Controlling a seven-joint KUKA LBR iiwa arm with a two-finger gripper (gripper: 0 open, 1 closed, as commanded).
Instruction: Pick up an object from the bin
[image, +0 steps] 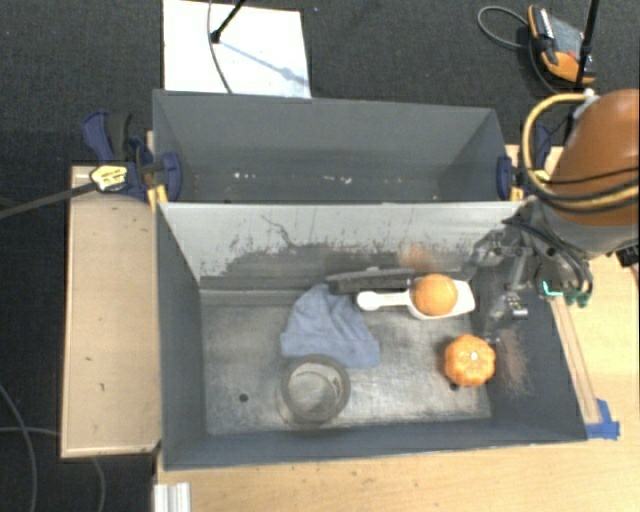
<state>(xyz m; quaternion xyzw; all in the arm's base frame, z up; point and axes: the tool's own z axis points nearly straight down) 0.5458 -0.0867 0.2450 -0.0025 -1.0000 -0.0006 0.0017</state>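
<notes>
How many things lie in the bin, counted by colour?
Orange: 2 (ball, small pumpkin)
White: 1 (scoop)
Blue: 1 (cloth)
Clear: 1 (glass jar)
Black: 1 (long bar)
Total: 6

We see open room over the bare left of the bin (235, 340), while cloth (328, 330), glass (313, 390), scoop (385, 300) with ball (434, 295) and pumpkin (469, 361) crowd its middle and right, leaving a gap between cloth and pumpkin.

The grey bin (405, 385) holds a blue cloth (328, 330), clear cup (313, 390), white scoop (390, 300) and orange fruit (469, 361).
</notes>
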